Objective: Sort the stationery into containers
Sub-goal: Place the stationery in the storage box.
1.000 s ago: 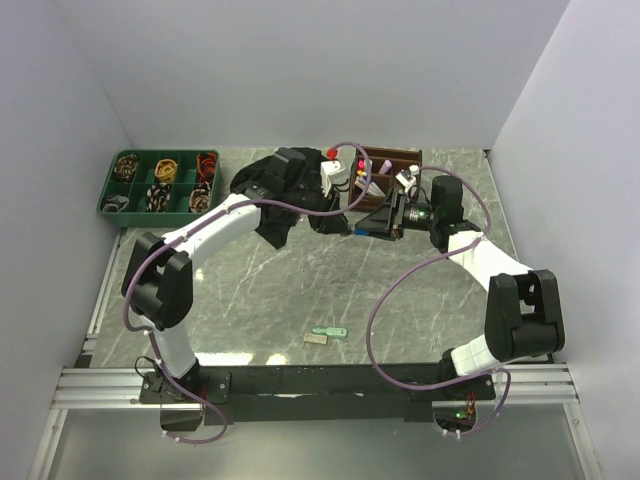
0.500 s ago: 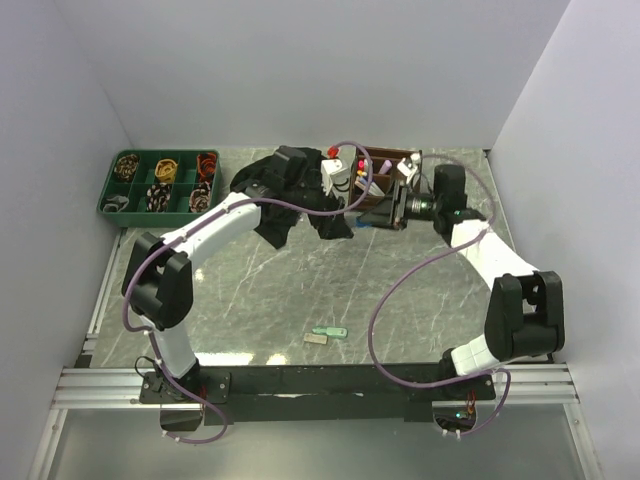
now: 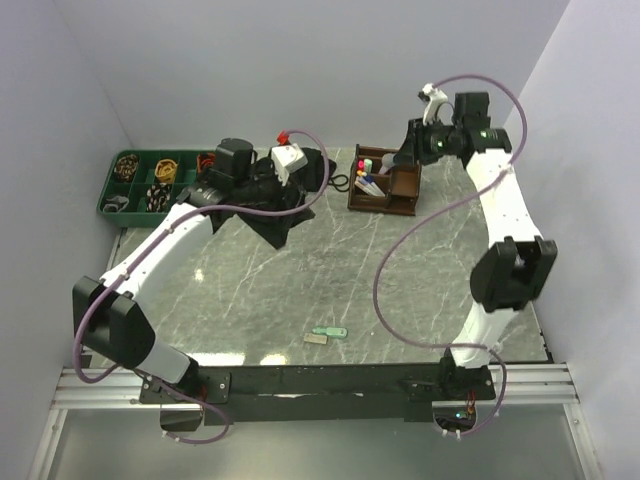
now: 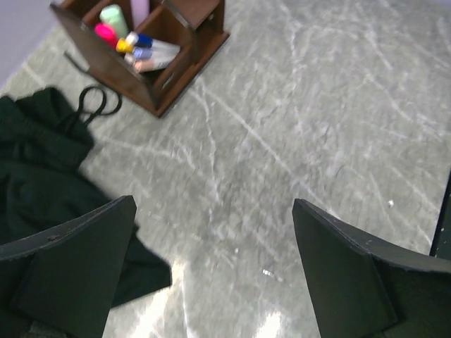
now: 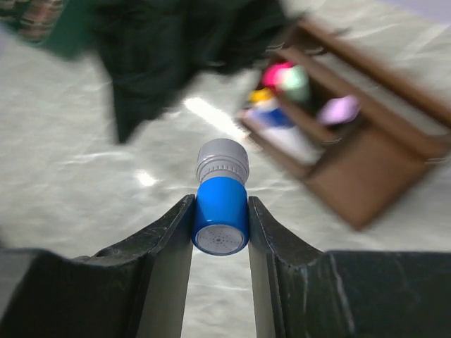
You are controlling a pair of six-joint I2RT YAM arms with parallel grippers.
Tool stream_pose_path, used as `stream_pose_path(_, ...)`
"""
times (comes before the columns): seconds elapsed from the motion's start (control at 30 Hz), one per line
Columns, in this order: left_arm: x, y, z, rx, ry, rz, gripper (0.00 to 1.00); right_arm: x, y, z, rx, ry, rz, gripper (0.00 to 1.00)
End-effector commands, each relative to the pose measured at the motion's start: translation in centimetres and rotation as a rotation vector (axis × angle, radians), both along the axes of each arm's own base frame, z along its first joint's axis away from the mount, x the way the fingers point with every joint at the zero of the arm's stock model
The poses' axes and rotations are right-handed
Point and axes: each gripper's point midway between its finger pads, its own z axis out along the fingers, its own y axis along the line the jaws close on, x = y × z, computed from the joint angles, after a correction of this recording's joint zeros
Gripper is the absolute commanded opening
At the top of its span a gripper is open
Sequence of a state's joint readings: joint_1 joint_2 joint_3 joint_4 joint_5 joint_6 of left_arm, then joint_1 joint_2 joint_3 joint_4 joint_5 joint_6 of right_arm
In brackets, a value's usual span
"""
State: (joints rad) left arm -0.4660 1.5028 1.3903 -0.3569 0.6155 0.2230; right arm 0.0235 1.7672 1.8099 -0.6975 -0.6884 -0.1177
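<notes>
My right gripper (image 5: pixel 220 201) is shut on a blue-capped piece (image 5: pixel 220 215) with a grey ribbed end, held in the air near the brown wooden organiser (image 5: pixel 352 165). In the top view that gripper (image 3: pixel 410 145) hangs just behind the organiser (image 3: pixel 398 190), which holds pink, green and blue-tipped pens (image 4: pixel 137 46). My left gripper (image 4: pixel 213 204) is wide open with nothing between its fingers, over bare table beside the black cloth (image 4: pixel 39 162). A small green piece (image 3: pixel 331 332) and a grey eraser (image 3: pixel 315 339) lie near the front edge. The green tray (image 3: pixel 112 207) sits at the back left.
The black cloth (image 3: pixel 280 215) is heaped between the tray and the organiser, under the left wrist. A black looped cord (image 4: pixel 91 104) lies by the organiser's corner. White walls close in the table on three sides. The tray's compartments hold coiled bands.
The left gripper opened wide and the left arm drew back left, away from the organiser. The right arm rose and swung to the back with the blue-capped piece.
</notes>
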Motion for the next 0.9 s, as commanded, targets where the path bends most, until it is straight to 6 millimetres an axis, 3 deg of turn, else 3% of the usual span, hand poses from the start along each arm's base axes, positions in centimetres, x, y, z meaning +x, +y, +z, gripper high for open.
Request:
stream_pose_path(0.0,-0.3,1.7,-0.8,0.029,-0.009,0.037,0.99,1.4,-4.6,-0.8,-0.315,0.013,-0.053,0.0)
stream_pose_path(0.03,-0.1,2.2,-1.1,0.032,-0.003,0.049,0.99,2.9,-4.8,0.2,-0.328,-0.014,-0.065,0.0)
stream_pose_path(0.17,0.2,3.0,-1.5,0.034,0.004,0.071,0.99,4.5,-5.7,0.2,-0.412,0.006,-0.09,0.0)
stream_pose_path(0.43,0.4,3.5,-2.5,0.033,0.038,0.082,0.99,3.8,-5.2,-4.4,-0.537,0.108,-0.024,0.0)
stream_pose_path(0.87,1.2,3.4,-3.7,0.042,0.072,0.089,0.99,5.4,-6.0,-8.7,-0.611,0.178,-0.036,0.0)
